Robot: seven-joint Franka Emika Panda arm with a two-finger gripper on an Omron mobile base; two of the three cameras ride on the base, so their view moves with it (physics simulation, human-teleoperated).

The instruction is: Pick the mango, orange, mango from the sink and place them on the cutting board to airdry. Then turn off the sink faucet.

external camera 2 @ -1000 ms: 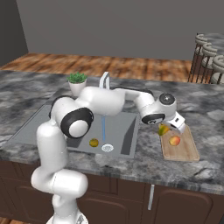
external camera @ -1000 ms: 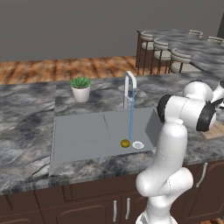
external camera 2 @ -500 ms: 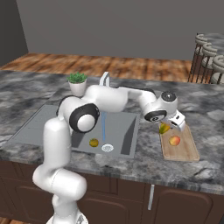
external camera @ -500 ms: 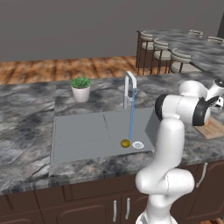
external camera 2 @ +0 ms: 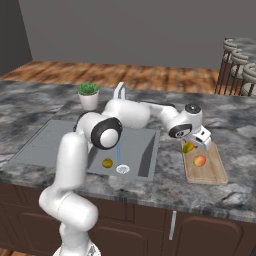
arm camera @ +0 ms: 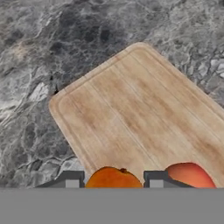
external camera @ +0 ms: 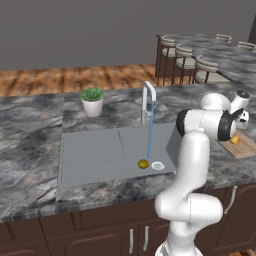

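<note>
Gripper (arm camera: 113,180) is closed on a fruit: in the hand view an orange-skinned round fruit (arm camera: 113,178) sits between the two dark fingertips (arm camera: 72,180), over the near end of the cutting board (arm camera: 140,109). From the right base view the held fruit (external camera 2: 188,147) reads green-and-orange, so it looks like one of the mangoes, though I cannot tell for sure from these frames. It hangs just above the board (external camera 2: 212,172), at the end nearer the sink (external camera 2: 142,150). The orange (external camera 2: 199,161) already lies on the board, just beside the held fruit; in the hand view it shows as a reddish round (arm camera: 189,175) to the right of the fingers. Left base view catches a bit of fruit (external camera: 235,139) on the board (external camera: 245,147) behind the arm's elbow. One olive-yellow mango (external camera: 143,163) is in the sink basin (external camera: 100,150), near the round white drain (external camera: 157,165). Sink faucet (external camera: 148,97) is on: a thin blue stream (external camera: 149,137) drops from the spout to the basin, landing beside that mango. Potted plant (external camera: 92,100) stands on the grey marble counter (external camera: 30,130) behind the sink's left half. Bar stools (external camera: 182,60) line the far counter at the back right.
</note>
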